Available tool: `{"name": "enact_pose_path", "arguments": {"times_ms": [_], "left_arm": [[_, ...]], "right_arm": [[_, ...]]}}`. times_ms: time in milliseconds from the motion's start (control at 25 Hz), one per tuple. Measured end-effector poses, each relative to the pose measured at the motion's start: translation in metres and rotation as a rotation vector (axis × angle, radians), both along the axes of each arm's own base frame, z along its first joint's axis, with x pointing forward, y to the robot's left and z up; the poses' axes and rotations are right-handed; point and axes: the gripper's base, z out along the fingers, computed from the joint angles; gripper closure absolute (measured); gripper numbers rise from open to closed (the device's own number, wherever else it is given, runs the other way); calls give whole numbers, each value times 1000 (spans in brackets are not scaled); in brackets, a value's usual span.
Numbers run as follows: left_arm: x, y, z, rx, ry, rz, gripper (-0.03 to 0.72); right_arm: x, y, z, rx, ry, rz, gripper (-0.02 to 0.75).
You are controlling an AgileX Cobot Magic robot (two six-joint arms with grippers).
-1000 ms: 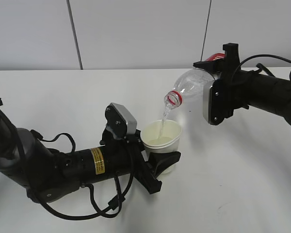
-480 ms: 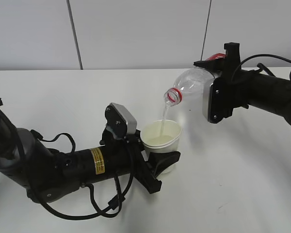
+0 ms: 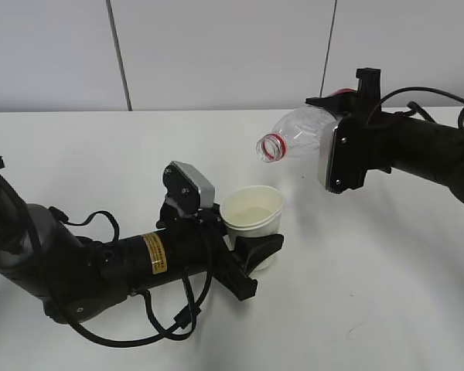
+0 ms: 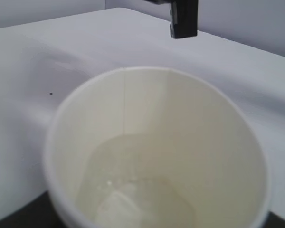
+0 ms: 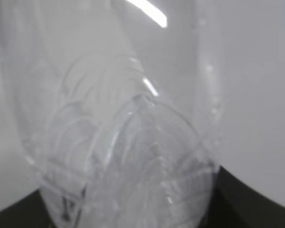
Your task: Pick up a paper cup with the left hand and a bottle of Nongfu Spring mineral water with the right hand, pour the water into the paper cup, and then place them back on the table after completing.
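My left gripper (image 3: 255, 251), on the yellow-stickered black arm, is shut on the white paper cup (image 3: 252, 210), which stands upright with some water in it. The cup (image 4: 156, 152) fills the left wrist view. My right gripper (image 3: 348, 124) is shut on the clear water bottle (image 3: 298, 135), held nearly level above and right of the cup, its open red-ringed mouth (image 3: 269, 147) pointing left. No water streams from it. The bottle (image 5: 118, 142) fills the right wrist view. Both are above the white table (image 3: 371, 294).
A plain grey-white wall with two thin dark seams stands behind the table. The left arm's cables (image 3: 162, 325) loop down near the table's front. A dark part of the right arm (image 4: 183, 19) shows at the top of the left wrist view.
The bottle has tilted back up and moved slightly left; the stream of water into the cup has stopped. The left arm and cup have shifted slightly left.
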Motion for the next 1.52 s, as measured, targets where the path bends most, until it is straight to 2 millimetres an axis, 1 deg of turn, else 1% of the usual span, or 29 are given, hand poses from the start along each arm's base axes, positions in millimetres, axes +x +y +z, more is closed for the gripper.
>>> {"name": "enact_pose_path", "arguments": {"times_ms": [200, 360, 520, 760, 920, 1040, 1240, 1520], "left_arm": [[0, 0, 0, -1, 1, 3, 295], [1, 0, 0, -3, 2, 11, 295], [2, 1, 0, -6, 4, 24, 296], [3, 1, 0, -9, 6, 36, 296], [3, 2, 0, -9, 6, 37, 296], [7, 6, 3, -10, -1, 52, 296], [20, 21, 18, -30, -39, 87, 296], [36, 47, 20, -22, -51, 147, 296]], "right_arm": [[1, -1, 1, 71, 32, -36, 353], [2, -4, 2, 225, 101, -104, 353], [3, -5, 2, 395, 181, -162, 353], [4, -6, 2, 717, 340, -248, 353], [4, -6, 2, 887, 428, -286, 353], [4, -6, 2, 995, 484, -310, 353], [4, -7, 2, 1117, 546, -338, 353], [4, -7, 2, 1215, 596, -360, 353]]}}
